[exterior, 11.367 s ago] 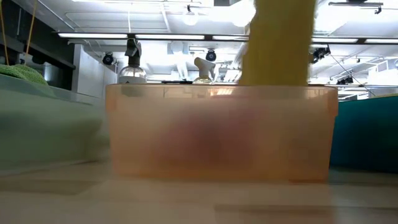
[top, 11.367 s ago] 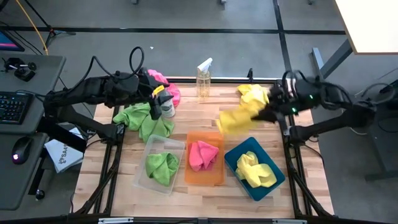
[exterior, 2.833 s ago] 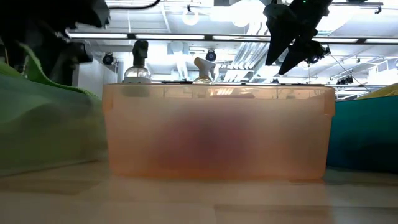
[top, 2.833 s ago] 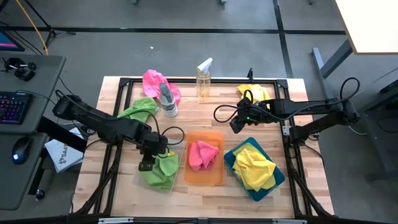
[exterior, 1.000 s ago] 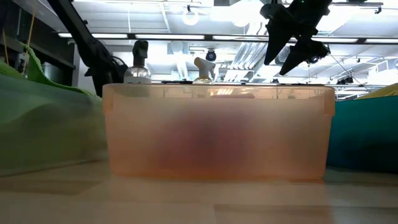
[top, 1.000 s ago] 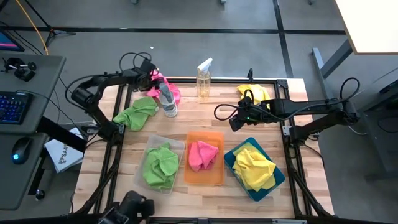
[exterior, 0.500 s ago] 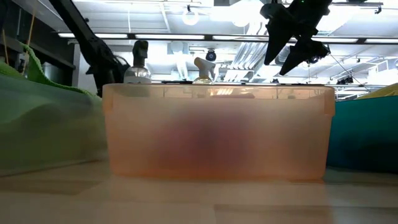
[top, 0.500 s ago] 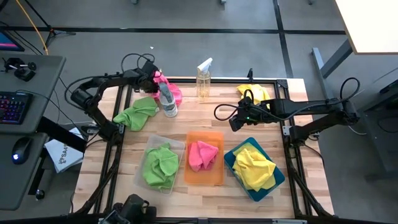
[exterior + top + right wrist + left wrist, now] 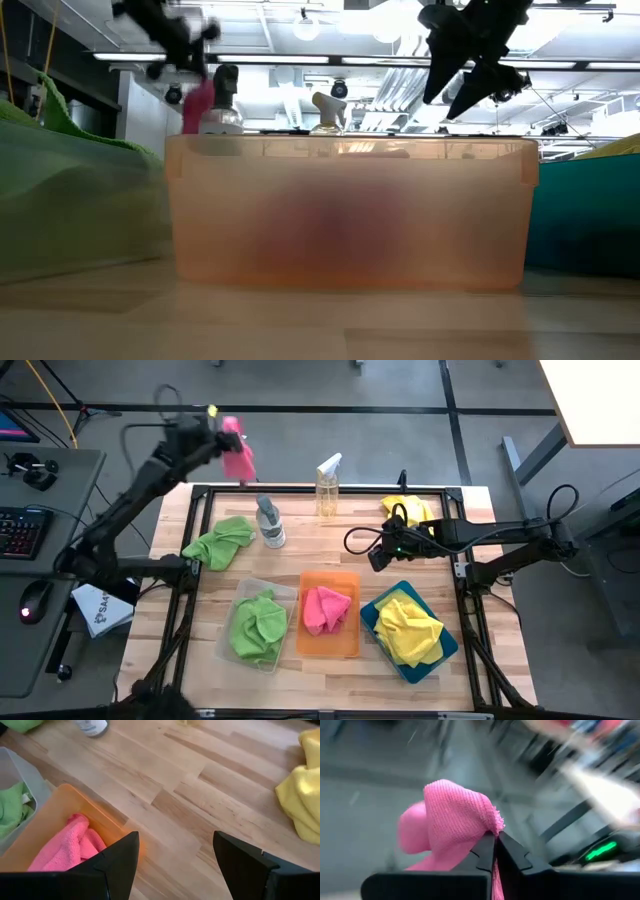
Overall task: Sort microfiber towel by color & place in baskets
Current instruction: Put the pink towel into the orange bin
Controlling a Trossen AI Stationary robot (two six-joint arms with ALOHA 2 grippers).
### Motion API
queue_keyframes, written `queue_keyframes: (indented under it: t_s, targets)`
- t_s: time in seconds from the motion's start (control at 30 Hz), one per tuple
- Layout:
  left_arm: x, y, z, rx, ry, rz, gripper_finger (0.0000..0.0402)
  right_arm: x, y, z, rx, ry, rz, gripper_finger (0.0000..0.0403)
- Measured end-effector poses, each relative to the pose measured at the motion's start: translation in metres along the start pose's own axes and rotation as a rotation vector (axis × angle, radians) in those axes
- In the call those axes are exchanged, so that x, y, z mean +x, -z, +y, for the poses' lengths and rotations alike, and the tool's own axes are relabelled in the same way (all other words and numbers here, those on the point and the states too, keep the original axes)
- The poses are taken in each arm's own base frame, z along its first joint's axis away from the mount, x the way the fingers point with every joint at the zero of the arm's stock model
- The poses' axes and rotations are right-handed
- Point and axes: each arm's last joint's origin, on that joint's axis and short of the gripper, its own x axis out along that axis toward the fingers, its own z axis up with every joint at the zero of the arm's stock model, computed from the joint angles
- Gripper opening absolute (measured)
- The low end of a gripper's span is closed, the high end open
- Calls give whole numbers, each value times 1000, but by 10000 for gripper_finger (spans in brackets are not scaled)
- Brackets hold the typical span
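My left gripper (image 9: 222, 428) is raised high over the table's far left corner, shut on a pink microfiber towel (image 9: 238, 457) that hangs below it (image 9: 198, 102). A green towel (image 9: 218, 540) lies on the table at the left, and a yellow one (image 9: 408, 510) lies at the far right. At the near side stand three baskets: a clear one (image 9: 232, 600) with green cloth, an orange one (image 9: 345, 578) with a pink towel (image 9: 70, 850), and a teal one (image 9: 375, 610) with yellow cloth. My right gripper (image 9: 180, 865) hovers open above the table, just beyond the orange and teal baskets. My left gripper pinches a bunched fold of the pink towel (image 9: 487, 827) between its two shut fingers. The towel is lifted clear of the table. It bulges past the fingertips and hangs slack below them.
Two clear spray bottles stand at the far side, one (image 9: 268, 522) beside the green towel, one (image 9: 327, 485) near the far edge's middle. Bare wood (image 9: 330, 545) lies between bottles and baskets. A desk with keyboard (image 9: 20, 530) stands left of the table.
My left gripper has shut on the pink towel at the table's far left and has risen steeply with it, swinging past the far edge. The towel has left the table and hangs clear.
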Motion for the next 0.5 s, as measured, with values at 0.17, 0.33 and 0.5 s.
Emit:
queue_keyframes:
  t_s: [0.17, 0.33, 0.5]
  targets:
    - [-57, -46, -46, 55, 250, -238, 0, 0, -4, 4, -29, -29, -44, 252]
    - [-99, -59, -92, 93, 558, -314, 0, -1, -8, 8, -82, -61, -99, 252]
    - [-120, -33, -131, 151, 854, -193, 0, -9, -14, 11, -117, -127, -169, 252]
